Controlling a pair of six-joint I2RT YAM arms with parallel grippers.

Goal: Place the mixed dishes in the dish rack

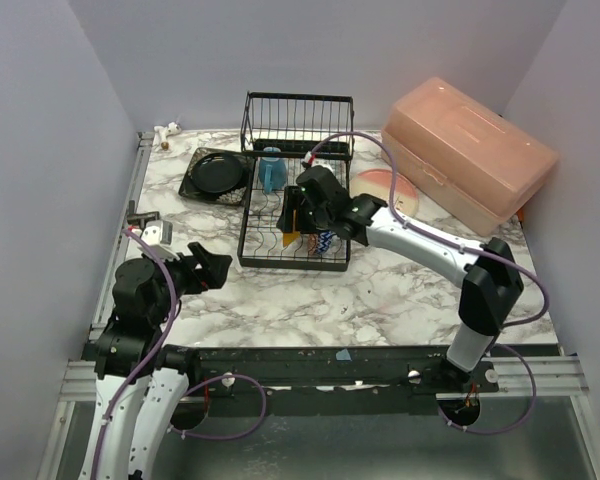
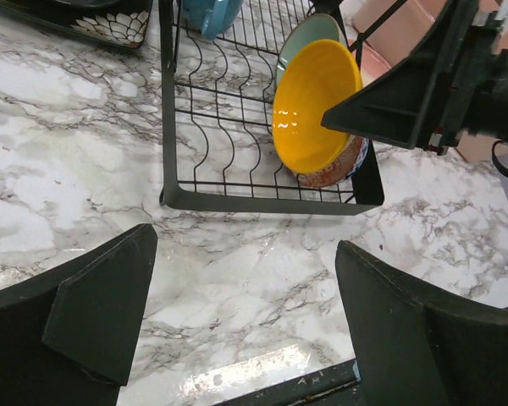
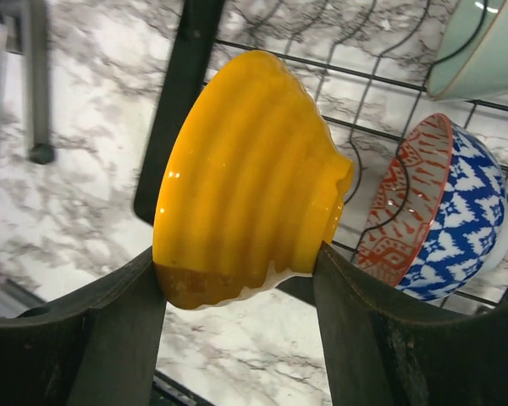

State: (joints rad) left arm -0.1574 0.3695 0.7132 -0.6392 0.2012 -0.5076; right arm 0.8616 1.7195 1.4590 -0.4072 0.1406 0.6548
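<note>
Setting was a robot lab cell: plain lilac walls [image 1: 40, 120] boxed a marble-look table [image 1: 310, 300]; arms [image 1: 420, 243] bolted to rail [image 1: 320, 366].

The left slots of the dish rack [image 2: 262, 201] are free and open from above. The right slots are taken by the orange bowl [image 2: 309, 110], gripped in the right gripper [image 3: 237, 271], with the small red-patterned bowl [image 3: 444, 211] and the mint-green bowl [image 3: 483, 42] close behind. The right arm [image 1: 420, 240] crosses over that side. In front of the rack, the table [image 1: 310, 300] is bare marble.

right gripper [image 3: 237, 258] clamped; left gripper [image 2: 245, 245] agape, arm seemingly folded.
</note>
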